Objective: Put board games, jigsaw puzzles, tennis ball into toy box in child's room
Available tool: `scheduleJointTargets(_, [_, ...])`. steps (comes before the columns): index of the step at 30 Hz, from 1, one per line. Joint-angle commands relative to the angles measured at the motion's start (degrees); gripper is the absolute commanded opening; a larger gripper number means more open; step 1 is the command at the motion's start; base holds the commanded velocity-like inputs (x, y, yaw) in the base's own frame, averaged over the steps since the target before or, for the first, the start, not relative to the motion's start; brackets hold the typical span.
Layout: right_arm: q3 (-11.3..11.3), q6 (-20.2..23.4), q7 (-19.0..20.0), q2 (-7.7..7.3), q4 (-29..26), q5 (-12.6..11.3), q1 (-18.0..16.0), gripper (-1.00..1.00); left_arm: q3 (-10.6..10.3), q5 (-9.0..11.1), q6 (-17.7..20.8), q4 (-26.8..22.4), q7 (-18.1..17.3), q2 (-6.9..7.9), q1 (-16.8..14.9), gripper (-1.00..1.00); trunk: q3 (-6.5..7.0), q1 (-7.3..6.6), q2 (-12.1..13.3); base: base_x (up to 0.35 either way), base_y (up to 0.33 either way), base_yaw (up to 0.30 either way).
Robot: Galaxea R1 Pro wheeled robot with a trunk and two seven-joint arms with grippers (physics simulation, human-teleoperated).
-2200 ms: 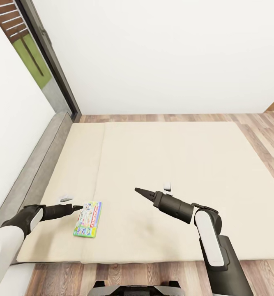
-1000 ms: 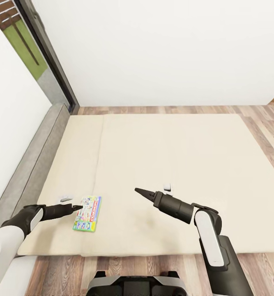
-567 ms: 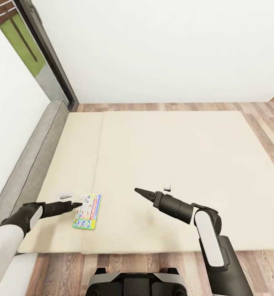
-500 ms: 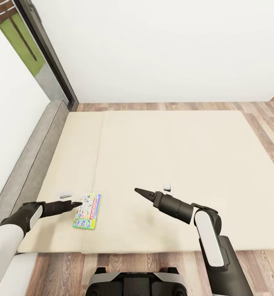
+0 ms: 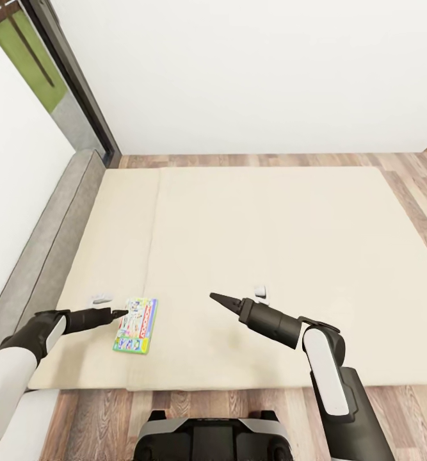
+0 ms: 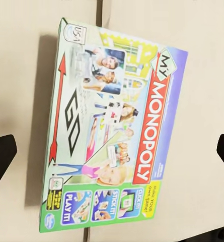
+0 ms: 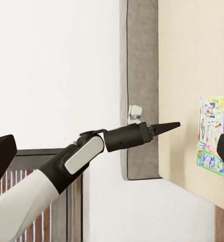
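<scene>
Bed takes most of the head view, beige mattress with grey headboard along one long side, wood floor beyond and at the near foot, white wall behind. Versus earlier frames the whole picture has shifted: more floor and the robot base now show at the near bed edge and the bed sits higher in view, so the camera or base has backed off or tilted, not the things. Both arms keep their pose. Monopoly box lies flat on the bed, near the headboard side and close to the near edge, not lifted; it has barely slid in view. Left gripper hovers with its tip just at the box's headboard-side edge; in the left wrist view the box sits between dark fingertips set far apart, so the claw is wide, nothing held. Right gripper hangs over bare mattress, well apart from the box toward mid-bed; tips are set far apart, holding nothing. Judgement: grasp not yet made, the view change likely just alignment. No second game in sight on the bed. Nothing blocks the box; it lies flat on soft bedding, so getting a finger under an edge may be the hard part.
</scene>
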Motion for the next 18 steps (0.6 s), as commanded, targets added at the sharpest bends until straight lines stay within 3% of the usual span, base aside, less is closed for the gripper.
scheduleJointTargets(1, [-0.11,0.27,0.36,0.03,-0.02,0.3,-0.02,1.0,0.43,-0.13,0.48,-0.28,-0.29,-0.05,-0.05,1.0,-0.17,0.03,-0.09,0.0,0.0,0.0])
scheduleJointTargets(18, [-0.57,0.27,0.67,-0.01,-0.02,0.32,0.09,1.0,0.39,-0.13,-0.6,-2.53,-0.23,-0.43,-0.06,1.0,-1.75,0.03,-0.09,0.0,0.0,0.0])
